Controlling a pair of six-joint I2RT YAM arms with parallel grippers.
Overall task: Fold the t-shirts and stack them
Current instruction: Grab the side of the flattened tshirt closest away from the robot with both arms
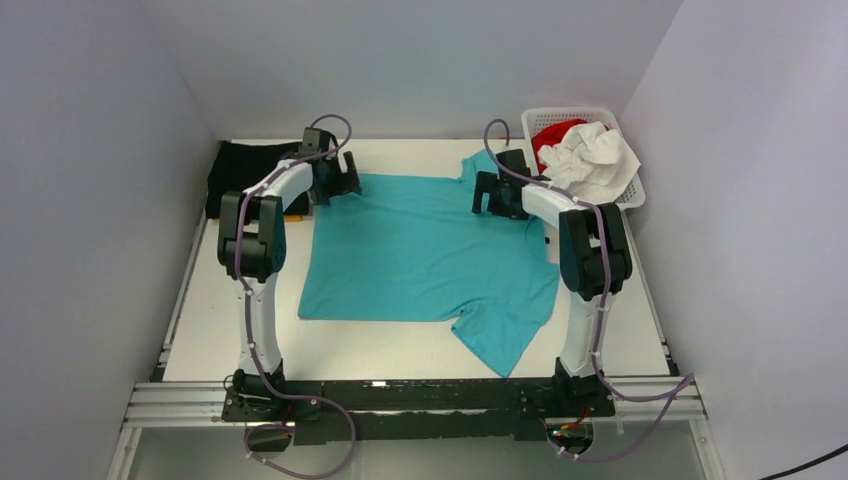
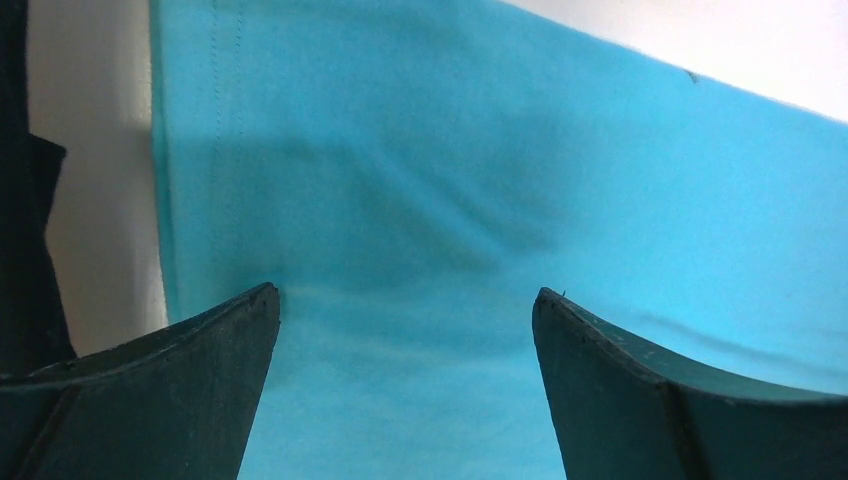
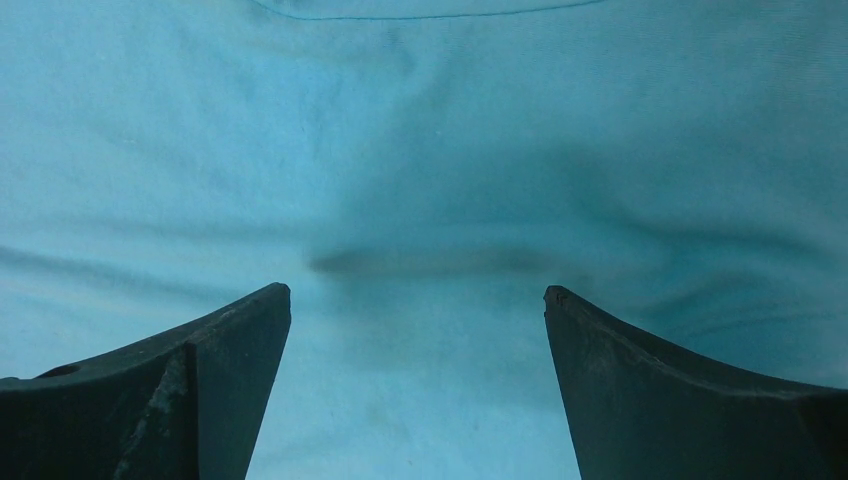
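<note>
Here, left fingers (image 2: 170, 390) and right fingers (image 3: 680, 400) stand wide above the turquoise t-shirt (image 1: 420, 250) spread on the desk (image 1: 400, 350).

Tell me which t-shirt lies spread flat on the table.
The turquoise t-shirt, spread flat on the table. The black t-shirt sits folded at the far left corner; the white t-shirt and red t-shirt are bunched in the basket.

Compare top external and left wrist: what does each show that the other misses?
Top external only: the turquoise t-shirt spread out flat, the right gripper over it, and the basket holding a red t-shirt and a white t-shirt. Left wrist only: hem stitching along the shirt's edge. Both: the left gripper, jaws open, over turquoise cloth on the table.
</note>
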